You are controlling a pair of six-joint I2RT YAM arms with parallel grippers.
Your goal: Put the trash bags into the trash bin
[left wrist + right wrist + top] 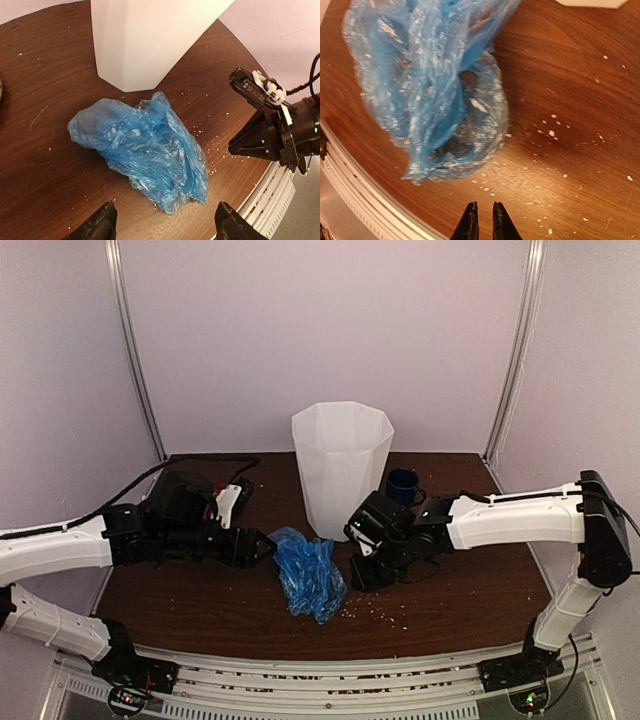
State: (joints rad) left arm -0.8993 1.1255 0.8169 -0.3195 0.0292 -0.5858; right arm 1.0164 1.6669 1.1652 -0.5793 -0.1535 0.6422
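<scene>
The light-blue trash bag (308,575) lies crumpled on the brown table (200,600), just near of the white trash bin (341,465) and not yet in it, between the two claws. The left gripper (165,227) stands wide open with nothing between its fingers, and the bag lies right ahead of its tips. The right gripper (484,222) is all but closed, with only a thin slit between its tips; it is empty and sits a little apart from the bag's right side. The step in hand looks like the pick-up. The film is thin, glossy and slack, so the open left claw would do best to close over a raised bunch of folds near the middle, not a single edge that could slip out. The lift must then clear the tall rim, with the hanging film over the mouth before release; a knock could tip the narrow-based bin. The bin stands upright, and what shows of its inside seems empty. A dark blue mug (403,485) stands just right of it; its contents cannot be seen. Pale crumbs (375,612) dot the table near the bag.
</scene>
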